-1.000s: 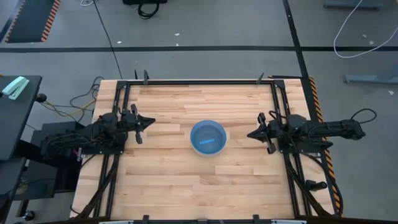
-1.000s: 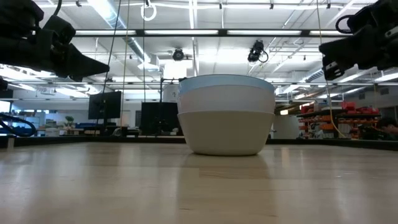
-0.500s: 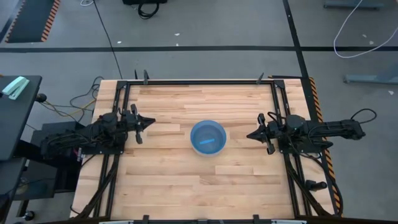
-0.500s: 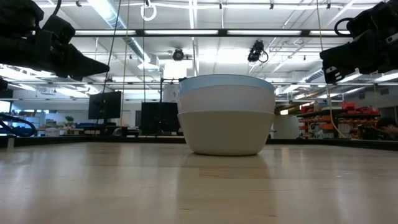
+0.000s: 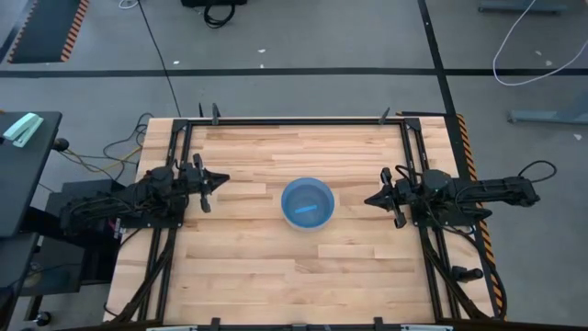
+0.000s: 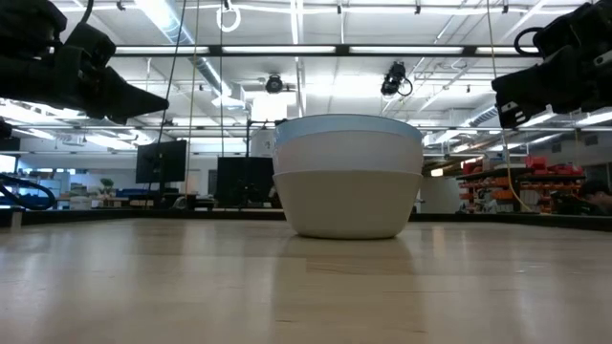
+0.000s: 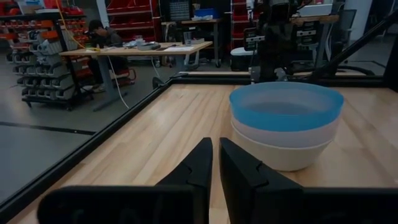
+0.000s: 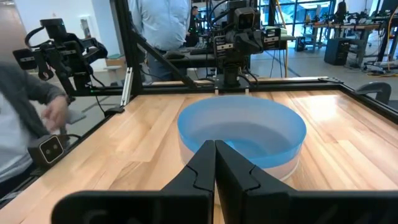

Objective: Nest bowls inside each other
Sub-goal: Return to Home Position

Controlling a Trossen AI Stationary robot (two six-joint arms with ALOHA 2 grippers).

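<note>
The bowls stand as one stack in the middle of the table [image 5: 307,203]. The translucent blue bowl [image 7: 285,106] sits on top, inside two pale bowls whose walls show as two pale bands below it [image 6: 348,196]. No salmon-orange colour shows. The lowest bowl rests on its base on the wood. My left gripper [image 5: 223,181] is shut and empty, above the table to the left of the stack. My right gripper [image 5: 369,199] is shut and empty, above the table to the right of the stack. Both point toward the stack.
A black frame rail [image 5: 294,120] runs around the wooden table top [image 5: 276,267]. A person stands close beside the table in the right wrist view [image 8: 25,124], and another stands beyond the frame [image 8: 161,25]. Bare wood lies all around the stack.
</note>
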